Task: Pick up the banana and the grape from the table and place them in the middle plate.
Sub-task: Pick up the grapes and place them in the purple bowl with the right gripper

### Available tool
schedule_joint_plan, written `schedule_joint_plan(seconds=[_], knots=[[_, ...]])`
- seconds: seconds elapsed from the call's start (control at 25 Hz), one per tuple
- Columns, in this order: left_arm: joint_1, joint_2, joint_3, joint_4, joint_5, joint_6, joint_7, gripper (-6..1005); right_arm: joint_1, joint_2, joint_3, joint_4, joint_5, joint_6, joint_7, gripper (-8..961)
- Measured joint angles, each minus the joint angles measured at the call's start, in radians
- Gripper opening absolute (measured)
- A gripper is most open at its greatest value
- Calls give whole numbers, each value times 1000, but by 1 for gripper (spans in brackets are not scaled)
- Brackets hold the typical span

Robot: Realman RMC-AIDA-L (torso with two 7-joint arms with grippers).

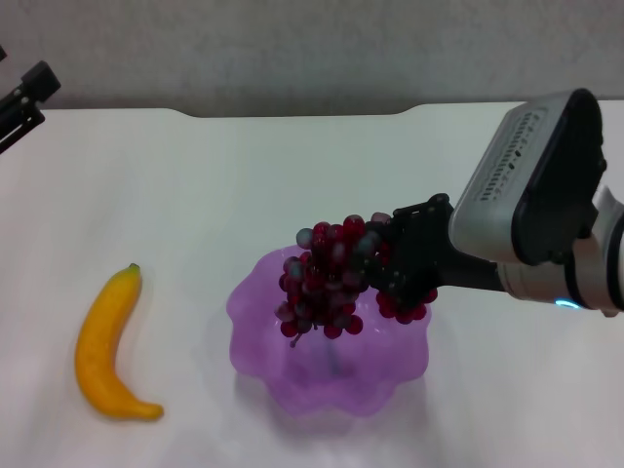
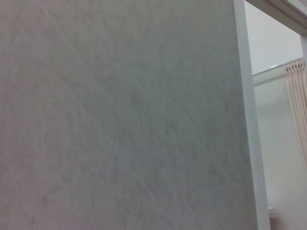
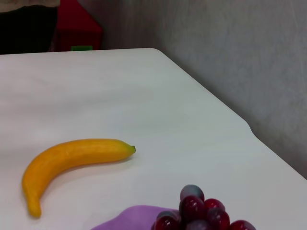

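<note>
My right gripper is shut on the grape, a dark red-purple bunch hanging just above the middle plate, a translucent purple plate with a wavy rim. I cannot tell whether the bunch's lower end touches the plate. The yellow banana lies on the white table, to the left of the plate and apart from it. The right wrist view shows the banana, the top of the grape and a bit of the plate's rim. My left arm is parked at the far left edge.
The table's far edge runs along a grey wall. A red box stands beyond the table's far corner in the right wrist view. The left wrist view shows mostly a wall, with a curtain at the right edge.
</note>
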Motion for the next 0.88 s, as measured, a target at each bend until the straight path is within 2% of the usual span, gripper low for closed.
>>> schedule_joint_plan(seconds=[0.44,0.88], knots=[[-2,0,0,0,1,0,0,754,61,2,-11,-76,16,-29,-3,328],[-3,0,1,0,2,0,0,754,78,2,-21,-132,33,-36,-5,327]])
